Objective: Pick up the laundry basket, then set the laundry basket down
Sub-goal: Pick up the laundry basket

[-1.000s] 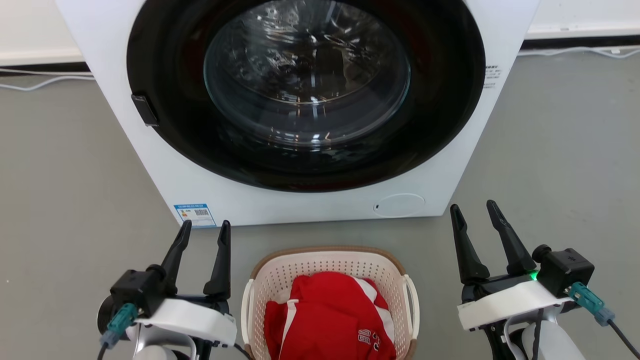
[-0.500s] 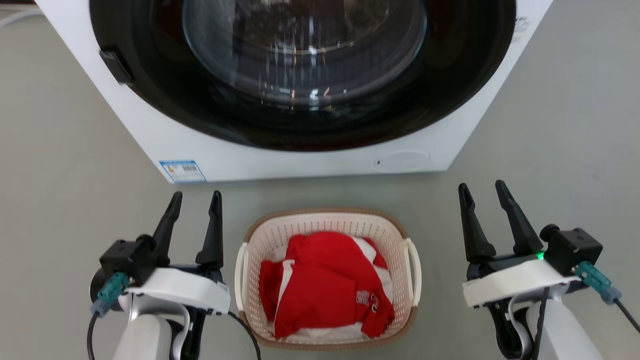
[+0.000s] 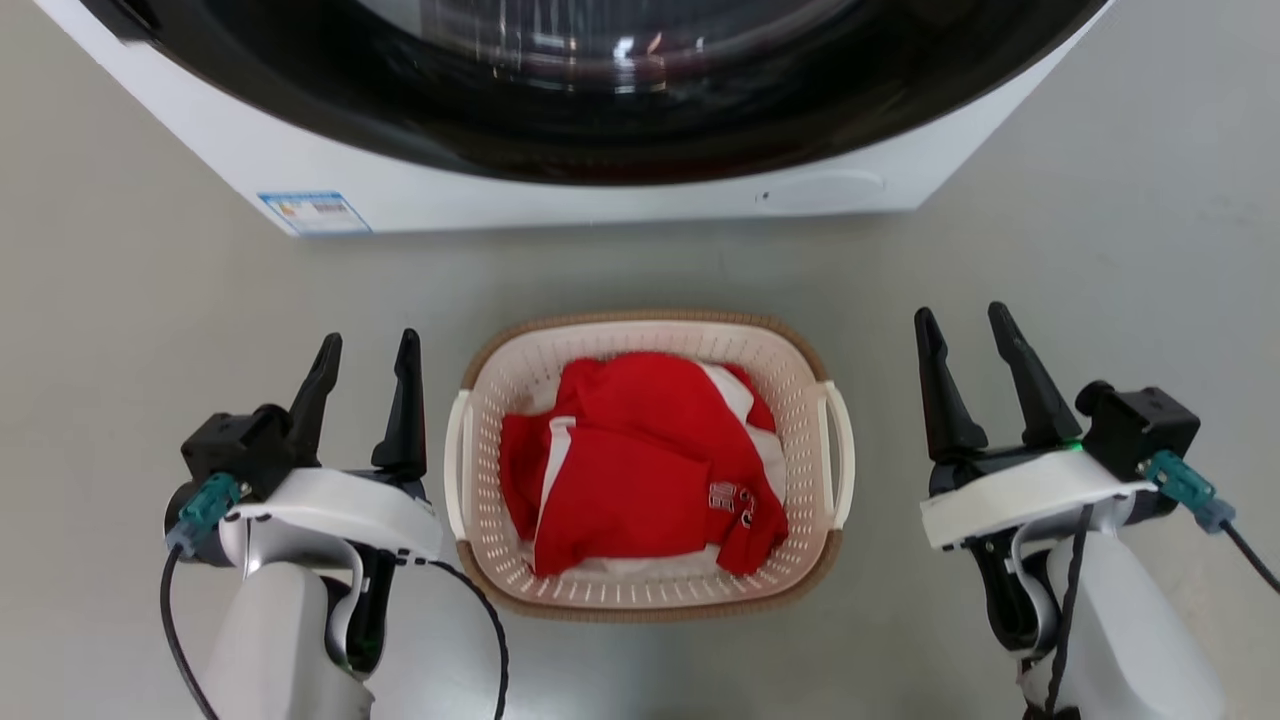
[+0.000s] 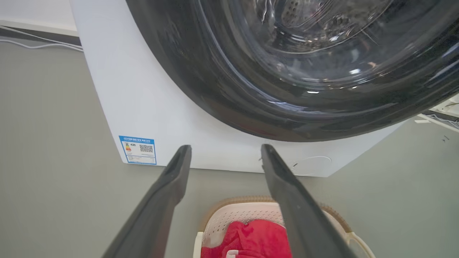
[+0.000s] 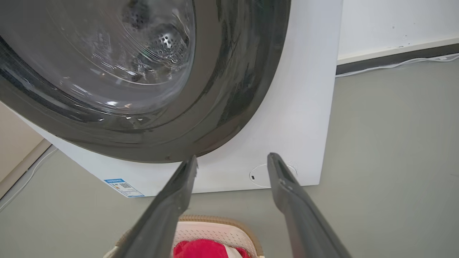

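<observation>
The laundry basket (image 3: 800,395) stands on the grey floor, cream-white and perforated with a brown rim and white loop handles. A red and white garment (image 3: 640,460) lies inside it. My left gripper (image 3: 368,345) is open just left of the basket's left handle, holding nothing. Further off to the right, my right gripper (image 3: 962,318) is open and empty too. The left wrist view shows the basket (image 4: 233,220) low between my dark fingers (image 4: 168,193). The right wrist view catches the basket's far rim (image 5: 215,224) at the bottom, below my right gripper (image 5: 232,159).
A white front-loading washing machine (image 3: 560,205) with a dark round glass door stands just beyond the basket. Grey floor (image 3: 1120,200) lies open to both sides. A wall skirting and white cable (image 5: 394,62) run behind the machine.
The head camera has tilted down, so the basket now shows whole and less of the machine shows. Both grippers stay open beside the basket.
</observation>
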Robot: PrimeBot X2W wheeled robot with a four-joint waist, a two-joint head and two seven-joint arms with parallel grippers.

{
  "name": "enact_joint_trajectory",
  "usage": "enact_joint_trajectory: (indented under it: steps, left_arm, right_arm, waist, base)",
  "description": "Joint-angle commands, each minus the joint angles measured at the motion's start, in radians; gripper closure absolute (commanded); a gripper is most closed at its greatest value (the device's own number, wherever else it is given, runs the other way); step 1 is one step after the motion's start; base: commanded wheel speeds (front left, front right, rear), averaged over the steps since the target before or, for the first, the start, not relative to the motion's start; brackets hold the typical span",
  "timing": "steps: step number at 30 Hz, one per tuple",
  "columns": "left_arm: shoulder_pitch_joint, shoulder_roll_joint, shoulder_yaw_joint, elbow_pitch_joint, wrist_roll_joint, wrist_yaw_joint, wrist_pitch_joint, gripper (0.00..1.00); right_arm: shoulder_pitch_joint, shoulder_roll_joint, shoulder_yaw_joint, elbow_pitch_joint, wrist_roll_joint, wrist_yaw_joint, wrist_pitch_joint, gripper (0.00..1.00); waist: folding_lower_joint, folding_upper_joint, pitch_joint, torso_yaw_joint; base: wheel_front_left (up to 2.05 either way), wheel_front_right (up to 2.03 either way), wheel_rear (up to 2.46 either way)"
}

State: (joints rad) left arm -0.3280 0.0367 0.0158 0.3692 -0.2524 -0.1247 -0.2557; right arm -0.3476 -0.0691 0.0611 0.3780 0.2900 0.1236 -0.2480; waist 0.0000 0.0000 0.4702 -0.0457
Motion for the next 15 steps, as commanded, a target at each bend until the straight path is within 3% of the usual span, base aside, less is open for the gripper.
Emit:
enact_joint_trajectory:
  steps: [1, 15]
  left_arm:
    - [-0.037, 0.013, 0.031, 0.007, 0.004, -0.005, -0.006, 0.00]
    - [-0.181, 0.026, -0.028, 0.232, 0.005, -0.006, -0.006, 0.00]
  right_arm:
    - [-0.022, 0.002, 0.020, -0.001, 0.006, 0.007, -0.014, 0.00]
    - [-0.119, 0.005, 0.039, 0.193, 0.010, 0.007, -0.014, 0.00]
  waist:
    - [0.0000, 0.0000, 0.058, -0.001]
    - [0.0000, 0.0000, 0.258, 0.013]
  base:
    - [0.00, 0.00, 0.00]
    - [0.00, 0.00, 0.00]
